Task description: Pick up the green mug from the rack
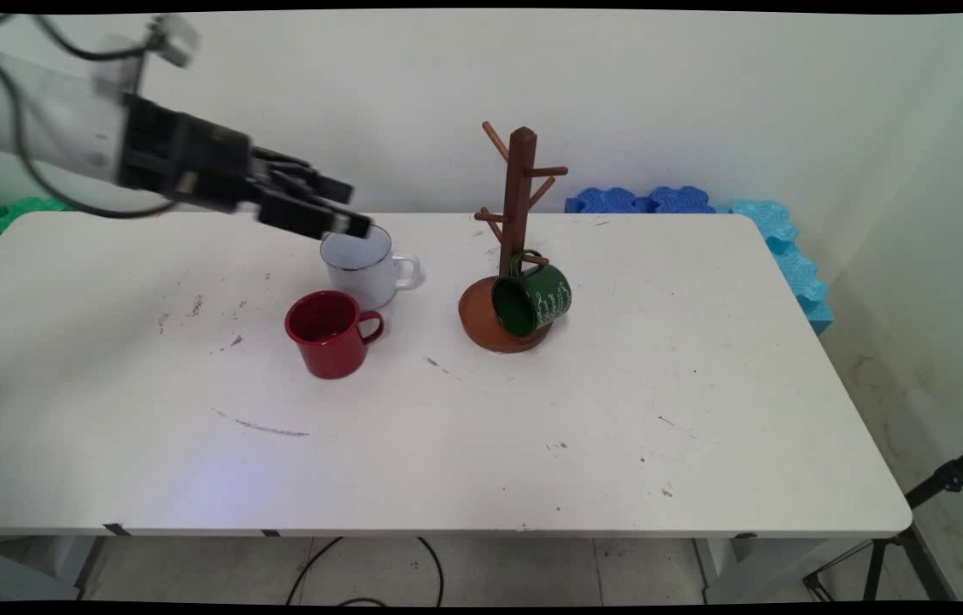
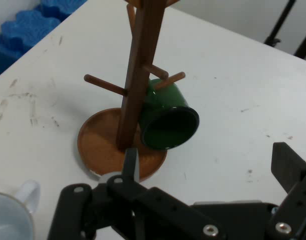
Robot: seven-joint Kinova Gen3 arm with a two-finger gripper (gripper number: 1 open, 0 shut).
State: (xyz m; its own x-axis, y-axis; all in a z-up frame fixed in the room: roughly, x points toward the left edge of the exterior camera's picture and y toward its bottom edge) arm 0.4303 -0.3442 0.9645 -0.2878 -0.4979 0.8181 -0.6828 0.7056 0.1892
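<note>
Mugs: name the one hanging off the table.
The green mug, hooked by its handle on the wooden mug tree; the red mug and white mug stand on the table.

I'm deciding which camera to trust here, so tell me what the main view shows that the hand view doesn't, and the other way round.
Only the main view shows the red mug, the whole white table and the gripper hovering just above the white mug. Only the hand view shows the green mug's dark inside head-on and the gripper's linkage close up. Both show the wooden mug tree with the green mug hanging from a low peg, the blue foam pieces, and part of the white mug.
</note>
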